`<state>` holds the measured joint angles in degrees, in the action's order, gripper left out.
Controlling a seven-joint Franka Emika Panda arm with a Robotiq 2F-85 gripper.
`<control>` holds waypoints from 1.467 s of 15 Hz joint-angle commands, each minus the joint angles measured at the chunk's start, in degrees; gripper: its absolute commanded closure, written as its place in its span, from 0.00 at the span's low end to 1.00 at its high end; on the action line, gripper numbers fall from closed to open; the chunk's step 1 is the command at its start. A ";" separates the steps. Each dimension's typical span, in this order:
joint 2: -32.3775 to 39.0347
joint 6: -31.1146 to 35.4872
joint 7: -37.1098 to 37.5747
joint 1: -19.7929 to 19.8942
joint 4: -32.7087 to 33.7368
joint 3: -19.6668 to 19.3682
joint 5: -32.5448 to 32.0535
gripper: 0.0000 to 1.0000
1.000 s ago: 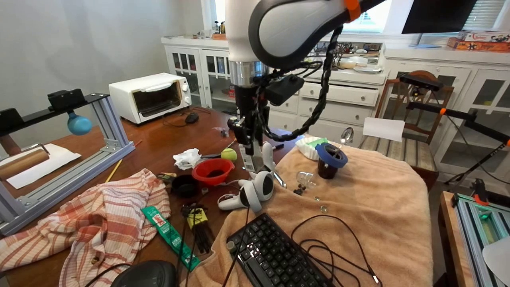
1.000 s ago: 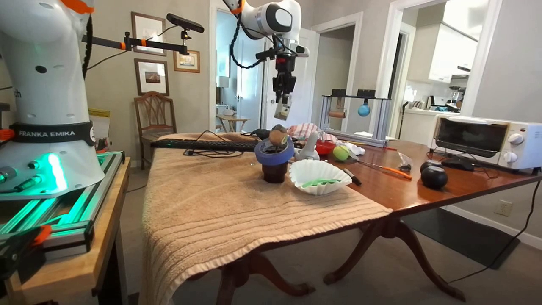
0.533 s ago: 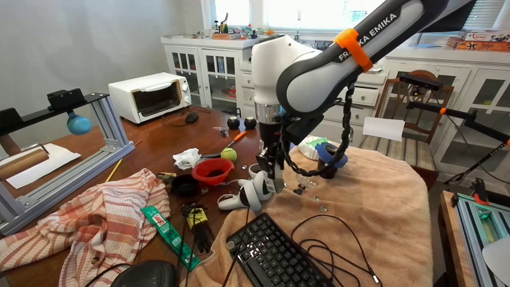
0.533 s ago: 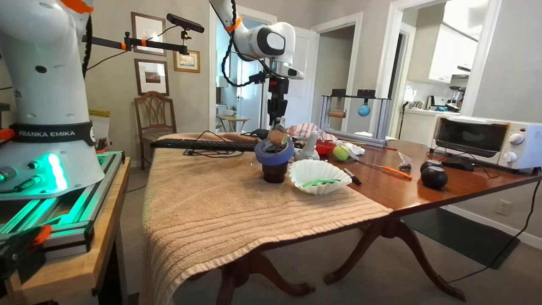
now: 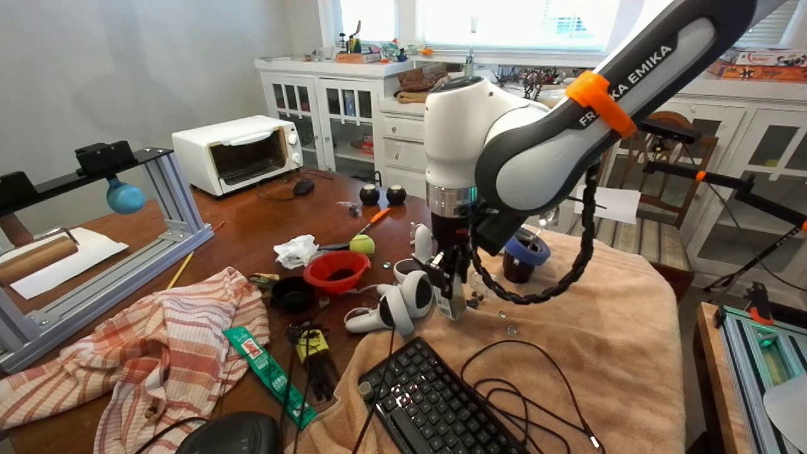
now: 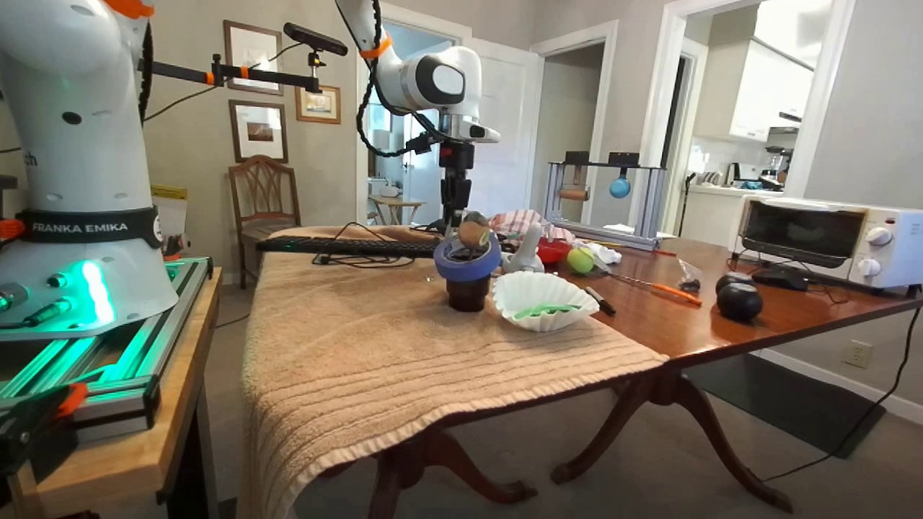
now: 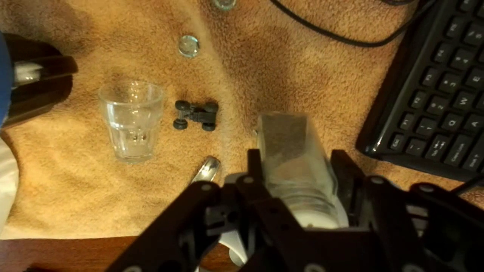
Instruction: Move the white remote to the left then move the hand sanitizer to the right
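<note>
Hand sanitizer point(image 7: 295, 151) is held between the jaws of the gripper point(image 7: 297, 161), base downward, over the tan towel point(image 5: 599, 302); contact between base and towel cannot be determined. In the wrist view, the hand sanitizer is positioned between the black toy chassis point(image 7: 196, 116) and the black keyboard point(image 7: 450, 102). Adjacent to the toy chassis is the clear glass point(image 7: 132, 124). In an exterior view, 2 white remotes point(image 5: 397, 309) are located just beside the hand sanitizer, near the towel's edge. The cup point(image 6: 467, 295), fitted with the blue ring point(image 6: 467, 271), stands on the towel. On the wood table point(image 5: 265, 217), the red bowl point(image 5: 325, 282) is near the tennis ball point(image 5: 362, 244). Farther along, 2 black spheres point(image 5: 369, 195) rest side by side. The white toaster oven point(image 5: 195, 157) sits well apart from the gripper; the white cabinet point(image 5: 408, 157) stands beyond the table.
</note>
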<state>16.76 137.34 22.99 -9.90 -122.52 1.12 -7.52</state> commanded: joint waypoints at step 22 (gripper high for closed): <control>-10.46 20.55 33.51 -1.65 -21.92 -3.06 -11.70 0.77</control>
<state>6.94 158.15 51.82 -11.07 -144.76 -1.58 -15.19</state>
